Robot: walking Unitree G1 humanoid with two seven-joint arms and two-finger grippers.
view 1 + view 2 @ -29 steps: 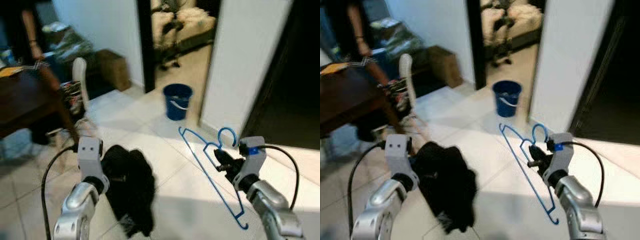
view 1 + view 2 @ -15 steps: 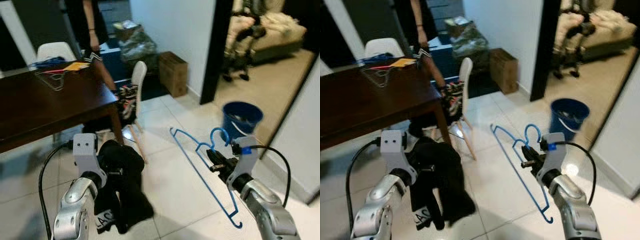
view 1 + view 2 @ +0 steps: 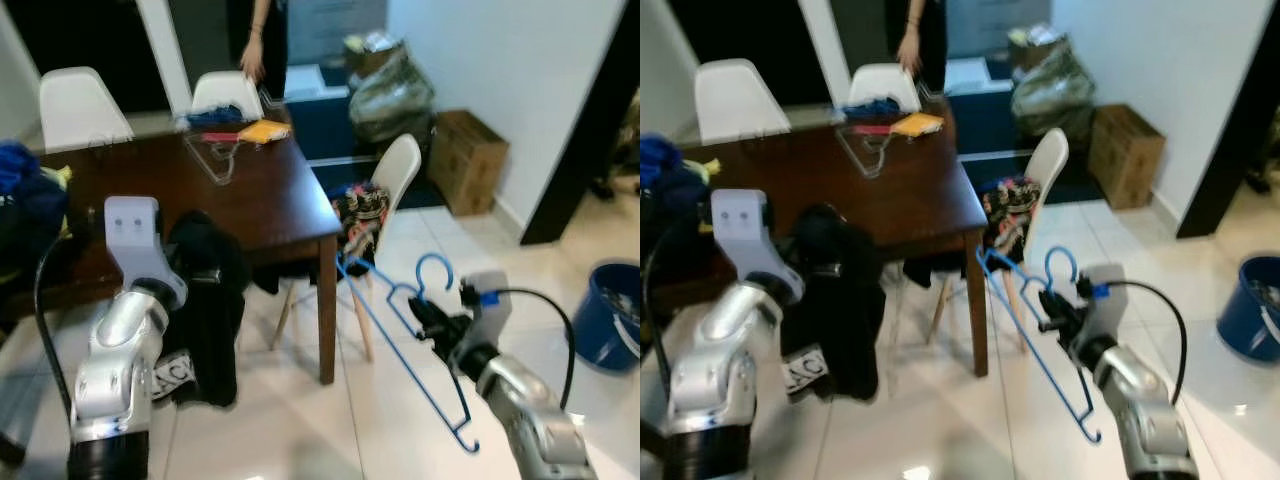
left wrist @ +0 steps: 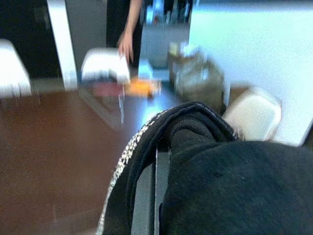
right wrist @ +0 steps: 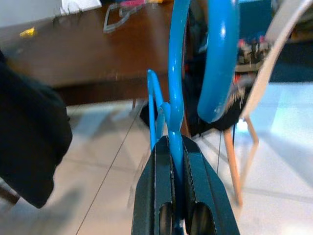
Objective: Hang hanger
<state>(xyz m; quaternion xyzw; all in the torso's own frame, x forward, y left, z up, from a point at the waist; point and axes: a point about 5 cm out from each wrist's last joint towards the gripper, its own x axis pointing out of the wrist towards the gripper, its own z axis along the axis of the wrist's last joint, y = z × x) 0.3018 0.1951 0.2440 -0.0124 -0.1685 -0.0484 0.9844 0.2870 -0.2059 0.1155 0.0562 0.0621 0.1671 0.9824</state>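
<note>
The right gripper (image 3: 425, 322) pinches a blue hanger (image 3: 400, 350) by its neck, fingers (image 5: 161, 196) pressed together, holding it in the air beside a dark wooden surface (image 3: 250, 200); the left gripper (image 3: 205, 275) carries a black garment (image 3: 205, 320) draped over its fingers, their state impossible to tell, as a person's hand (image 3: 250, 62) rests on a white chair (image 3: 225, 92) beyond

The bench (image 3: 260, 200) is dark brown wood and stands on a pale tiled floor (image 3: 300, 420). At its far end lie a clear hanger (image 3: 212, 158), an orange item (image 3: 263, 131) and a blue item (image 3: 214, 117), close together. A blue and dark cloth pile (image 3: 25, 190) rests at its left end. A blue bucket (image 3: 612, 315) stands on the floor, well apart to the right.
</note>
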